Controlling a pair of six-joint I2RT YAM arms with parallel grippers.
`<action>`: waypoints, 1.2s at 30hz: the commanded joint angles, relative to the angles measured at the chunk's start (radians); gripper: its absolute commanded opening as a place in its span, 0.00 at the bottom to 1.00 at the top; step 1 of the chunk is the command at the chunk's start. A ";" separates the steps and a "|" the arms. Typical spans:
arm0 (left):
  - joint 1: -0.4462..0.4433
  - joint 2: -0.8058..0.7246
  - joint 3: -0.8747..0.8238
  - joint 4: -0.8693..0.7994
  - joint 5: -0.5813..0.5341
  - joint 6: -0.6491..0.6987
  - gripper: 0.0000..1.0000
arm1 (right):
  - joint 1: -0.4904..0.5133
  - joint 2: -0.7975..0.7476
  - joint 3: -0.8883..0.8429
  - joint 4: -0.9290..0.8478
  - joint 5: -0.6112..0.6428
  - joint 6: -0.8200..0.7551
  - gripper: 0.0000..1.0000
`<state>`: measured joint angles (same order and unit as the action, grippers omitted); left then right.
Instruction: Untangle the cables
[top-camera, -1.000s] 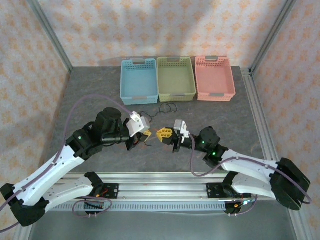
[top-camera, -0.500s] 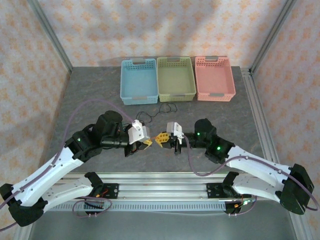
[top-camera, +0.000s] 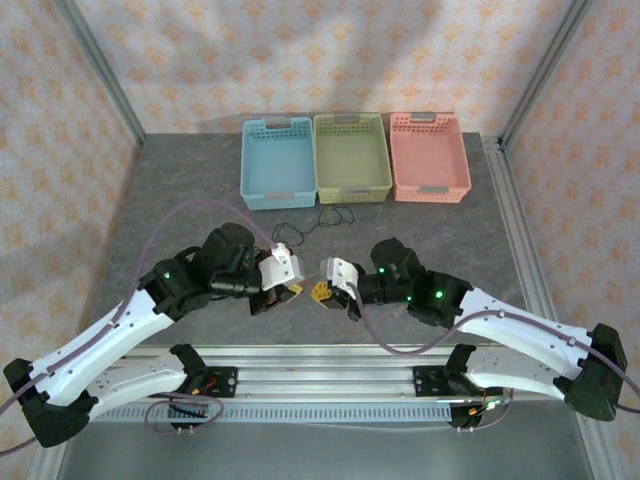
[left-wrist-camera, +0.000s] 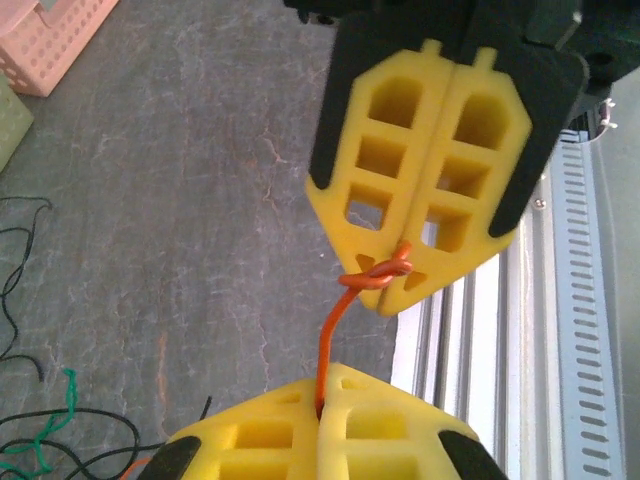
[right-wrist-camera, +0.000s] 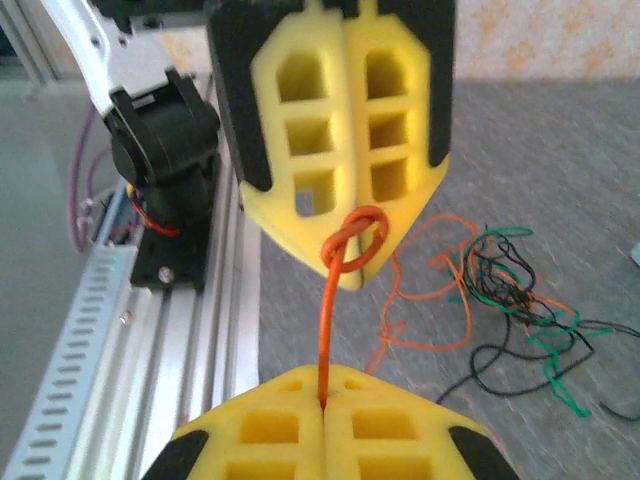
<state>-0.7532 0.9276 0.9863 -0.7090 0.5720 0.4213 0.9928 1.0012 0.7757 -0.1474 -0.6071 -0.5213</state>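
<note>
Cables (top-camera: 335, 215): thin black loops on table just beyond both grippers. Left gripper (top-camera: 291, 291) and right gripper (top-camera: 320, 291) tip to tip, each clamped on orange cable (left-wrist-camera: 328, 335).
Left wrist: orange cable straight from own jaws to knot at right gripper's tip; black, green strands lower left.
Right wrist: orange cable looped at left gripper's tip; cables tangled to right.

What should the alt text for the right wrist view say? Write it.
An orange wire runs straight from the shut yellow right fingers, below, to the shut yellow left fingers above, which pinch its knotted end. Behind, black, green and orange wires lie tangled on the grey table.
</note>
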 joint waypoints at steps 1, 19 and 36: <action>-0.007 0.012 0.023 -0.038 -0.048 0.014 0.00 | 0.017 0.008 0.037 -0.105 0.179 -0.086 0.00; -0.007 0.008 0.019 -0.016 -0.044 -0.010 0.00 | -0.006 -0.072 -0.178 0.272 0.217 -0.030 0.48; 0.000 -0.035 0.000 0.061 -0.064 -0.037 0.00 | -0.007 -0.020 -0.283 0.625 0.088 0.154 0.44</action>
<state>-0.7528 0.9215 0.9863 -0.7017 0.5152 0.4049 0.9901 0.9634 0.5037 0.3843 -0.4549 -0.4225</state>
